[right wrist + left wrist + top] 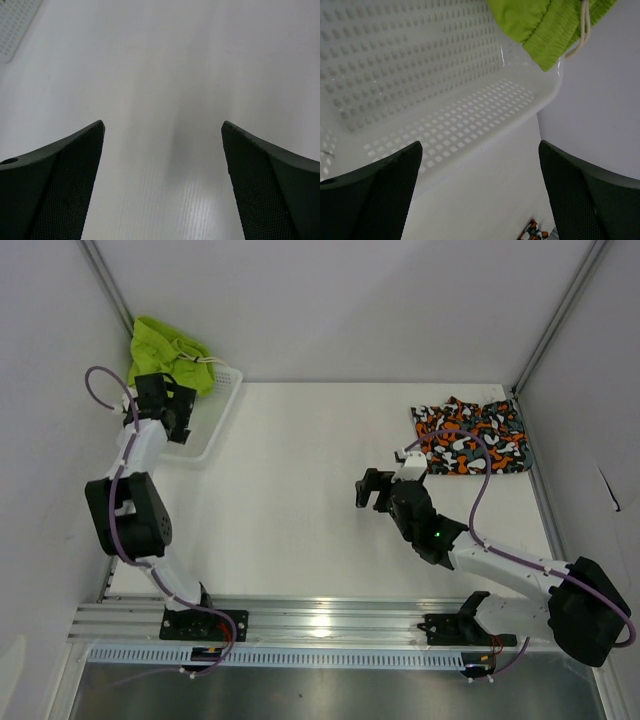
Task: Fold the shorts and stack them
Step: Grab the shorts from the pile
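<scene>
Shorts in camo (470,437) lay folded at the far right corner, and with left claw (480,197) and right claw (162,192) both open and empty, grabbing the green shorts (170,350) from the far-left-corner basket (214,428) looked next.

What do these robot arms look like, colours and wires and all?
The left arm and right arm have white links between chunky black joints, each trailing a purple cable. The end effector fingers are black wedges with a fine dotted texture. A small green light glows on the right arm.
</scene>
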Robot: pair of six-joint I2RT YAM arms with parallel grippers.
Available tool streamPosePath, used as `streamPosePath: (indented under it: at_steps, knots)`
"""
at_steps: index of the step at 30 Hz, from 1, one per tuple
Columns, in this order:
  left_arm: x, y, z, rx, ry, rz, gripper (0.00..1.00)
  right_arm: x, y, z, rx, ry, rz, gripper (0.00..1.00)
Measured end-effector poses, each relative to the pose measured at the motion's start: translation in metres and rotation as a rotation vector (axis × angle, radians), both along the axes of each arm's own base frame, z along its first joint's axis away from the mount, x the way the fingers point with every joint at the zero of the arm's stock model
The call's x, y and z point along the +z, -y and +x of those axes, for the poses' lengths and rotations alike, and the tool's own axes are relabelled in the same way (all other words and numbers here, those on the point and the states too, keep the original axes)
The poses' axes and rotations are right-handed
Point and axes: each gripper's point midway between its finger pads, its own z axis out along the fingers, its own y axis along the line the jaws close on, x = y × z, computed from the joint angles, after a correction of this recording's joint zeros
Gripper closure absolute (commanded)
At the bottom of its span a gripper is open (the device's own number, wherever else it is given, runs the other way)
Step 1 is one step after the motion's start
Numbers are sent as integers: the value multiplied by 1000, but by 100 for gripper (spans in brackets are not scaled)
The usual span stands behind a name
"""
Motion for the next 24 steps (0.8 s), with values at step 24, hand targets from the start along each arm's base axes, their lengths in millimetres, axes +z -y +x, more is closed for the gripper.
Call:
streamPosePath:
  at_steps: [24]
  knots:
    - [-115, -34, 159, 108, 77, -159, 38, -3, -5, 2, 3, 48, 43, 1]
